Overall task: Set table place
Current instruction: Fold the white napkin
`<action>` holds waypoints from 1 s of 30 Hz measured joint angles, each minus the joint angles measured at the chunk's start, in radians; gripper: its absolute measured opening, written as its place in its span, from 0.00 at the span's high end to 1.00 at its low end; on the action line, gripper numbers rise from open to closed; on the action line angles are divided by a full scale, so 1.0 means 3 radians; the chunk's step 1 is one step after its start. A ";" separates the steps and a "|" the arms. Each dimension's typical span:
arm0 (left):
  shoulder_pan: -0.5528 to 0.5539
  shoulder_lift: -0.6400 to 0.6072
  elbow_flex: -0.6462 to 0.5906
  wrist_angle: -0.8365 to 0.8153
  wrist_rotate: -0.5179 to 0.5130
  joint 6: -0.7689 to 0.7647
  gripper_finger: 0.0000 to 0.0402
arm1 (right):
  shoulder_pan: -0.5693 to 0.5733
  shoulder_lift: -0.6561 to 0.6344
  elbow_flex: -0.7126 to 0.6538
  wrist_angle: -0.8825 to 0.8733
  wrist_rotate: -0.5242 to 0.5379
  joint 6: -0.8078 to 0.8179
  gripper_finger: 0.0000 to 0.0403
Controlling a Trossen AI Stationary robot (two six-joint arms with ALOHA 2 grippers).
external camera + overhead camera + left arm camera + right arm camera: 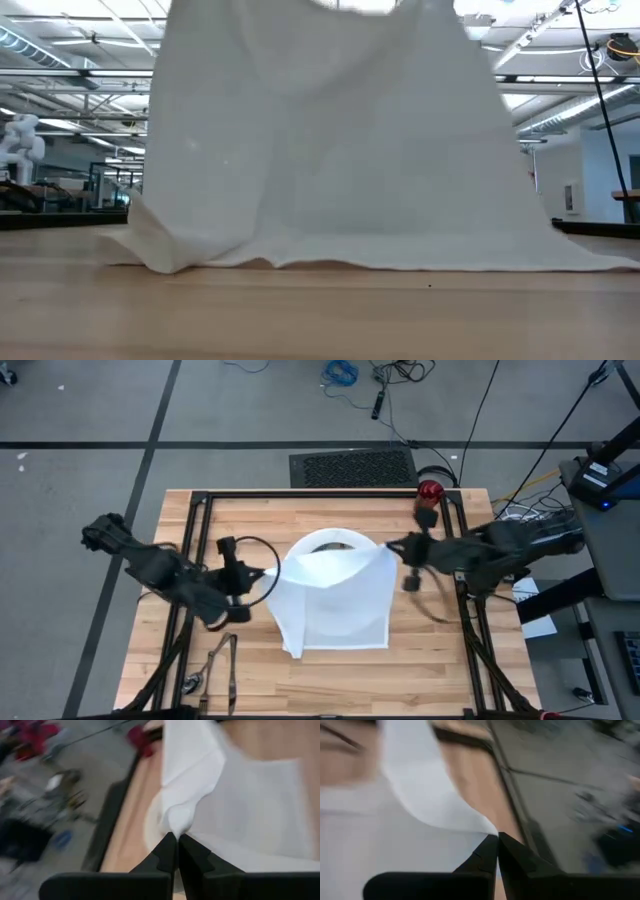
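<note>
- The table [440, 650] — pale planks inside a black frame — shows whole only in the high view; the low view sees just its near surface, with the room behind.
- At the table's left part, dark cutlery [222, 665] lies near the front edge; no other view shows it.
- The left gripper [268, 574] sits left of centre, its fingers pressed together on the left upper corner of the white napkin [335, 600].
- The left wrist view shows that pinch up close: the closed fingertips [170, 851] meet on a bunched fold of cloth, the napkin spreading away beyond them.
- The napkin hangs between the two grippers over the table's middle, its lower edge resting on the wood — the low view shows that edge [400, 262] lying along the planks while the cloth rises out of the picture.
- Behind the napkin's top edge a curved white rim, the plate [330, 538], peeks out in the high view and the left wrist view.
- The right gripper [390, 547] is right of centre, clamped on the napkin's right upper corner; the right wrist view shows its fingertips [492, 851] shut with the cloth's pointed corner [485, 827] just at them.
- A small red cup [430, 490] stands at the table's far right edge, behind the right arm.
</note>
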 joint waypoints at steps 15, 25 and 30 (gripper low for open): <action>-0.0703 -0.0008 0.1206 -0.0293 0.0653 0.0115 1.00 | 0.1335 0.0018 0.0850 0.0107 -0.0677 0.0476 1.00; -0.0205 -0.0031 0.1014 -0.1362 -0.0131 -0.0680 1.00 | 0.0824 0.0098 0.0635 -0.1498 0.0632 0.1464 1.00; 0.0268 -0.0088 0.0757 -0.1326 -0.0158 -0.0682 1.00 | 0.0389 0.0092 0.0190 -0.1500 0.0734 0.1440 1.00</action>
